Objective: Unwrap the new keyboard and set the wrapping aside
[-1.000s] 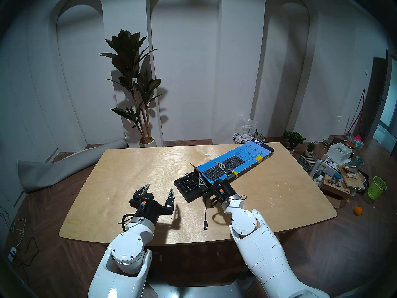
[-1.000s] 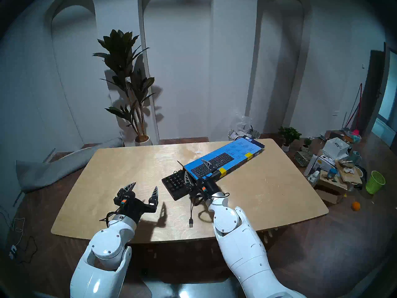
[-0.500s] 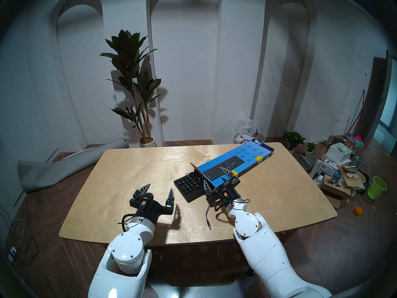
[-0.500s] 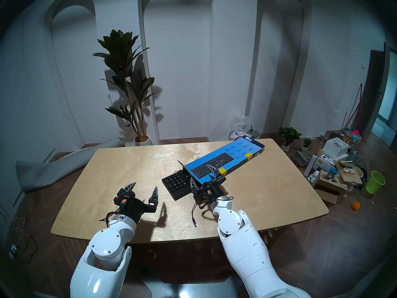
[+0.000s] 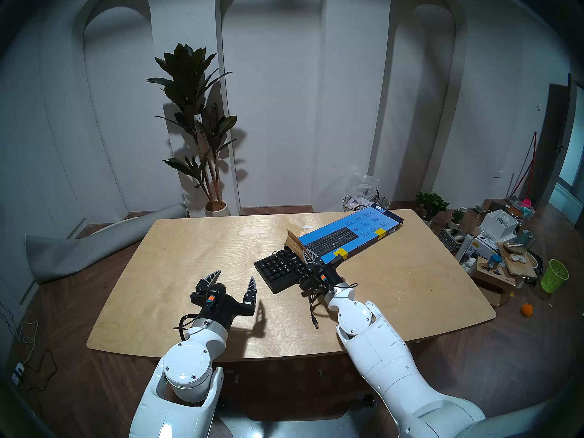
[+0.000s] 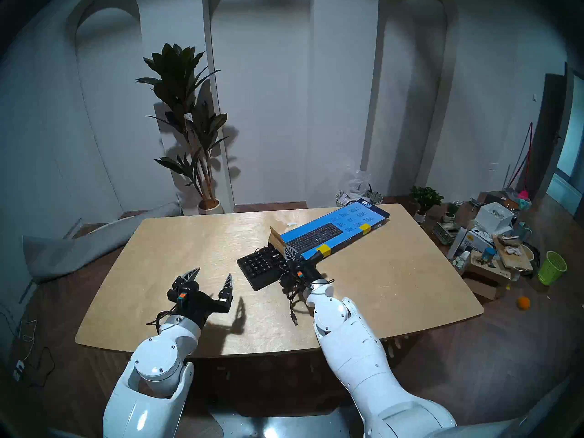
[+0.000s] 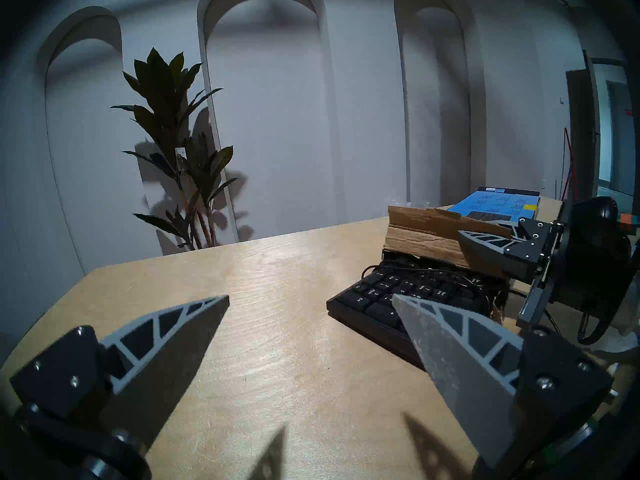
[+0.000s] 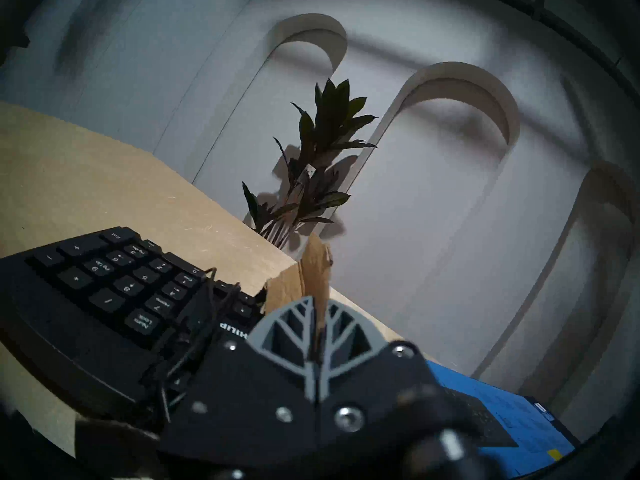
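The long flat blue cardboard box (image 5: 350,235), printed with a black keyboard picture and carrying yellow tape patches, is lying diagonally across the far right part of the light wooden table (image 5: 196,257), its far end reaching the table's far edge. Its near end is open, with the brown inner flap (image 5: 295,242) standing up. The long flat black keyboard with white key legends (image 5: 279,270) is protruding from that open end toward the robot, number-pad end outward, and is resting on the table surface; the rest of its length is hidden inside the box. The thin black USB cable (image 5: 313,311) is trailing from the keyboard toward the near table edge, passing beside the right wrist, with its plug lying on the wood. The right gripper (image 8: 316,334) is positioned at the open end of the box, directly above the keyboard, and its two grey ribbed fingers (image 8: 287,330) are pressed together on the edge of the brown flap, as the right wrist view shows. The left gripper (image 5: 232,281) is hovering above the bare table to the left of the keyboard, apart from it, with its fingers (image 7: 173,327) spread wide and nothing between them. A tall potted plant (image 5: 196,127) is standing on the floor behind the table against the arched white wall.
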Action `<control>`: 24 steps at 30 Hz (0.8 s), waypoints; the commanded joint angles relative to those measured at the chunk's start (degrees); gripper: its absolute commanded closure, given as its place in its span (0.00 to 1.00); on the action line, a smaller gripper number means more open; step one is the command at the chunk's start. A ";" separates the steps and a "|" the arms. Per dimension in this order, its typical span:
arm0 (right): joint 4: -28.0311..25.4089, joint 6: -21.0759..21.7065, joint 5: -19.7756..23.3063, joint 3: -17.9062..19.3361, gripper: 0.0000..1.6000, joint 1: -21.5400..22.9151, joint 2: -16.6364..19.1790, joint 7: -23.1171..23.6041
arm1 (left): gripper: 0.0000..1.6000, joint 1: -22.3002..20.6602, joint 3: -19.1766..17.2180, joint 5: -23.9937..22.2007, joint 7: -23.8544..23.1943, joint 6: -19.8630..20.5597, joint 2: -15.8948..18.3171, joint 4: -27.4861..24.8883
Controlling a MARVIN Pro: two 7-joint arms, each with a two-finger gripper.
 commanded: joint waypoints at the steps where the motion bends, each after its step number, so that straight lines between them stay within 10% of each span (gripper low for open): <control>1: -1.35 -1.91 3.35 -0.05 1.00 -1.60 -1.48 2.12 | 0.00 -0.18 -0.06 -0.14 -0.06 -0.22 -0.02 -1.31; 24: -16.26 -3.07 11.66 6.30 1.00 4.38 -4.27 -0.65 | 0.00 -0.40 -0.01 -0.04 0.01 -0.29 -0.05 -0.91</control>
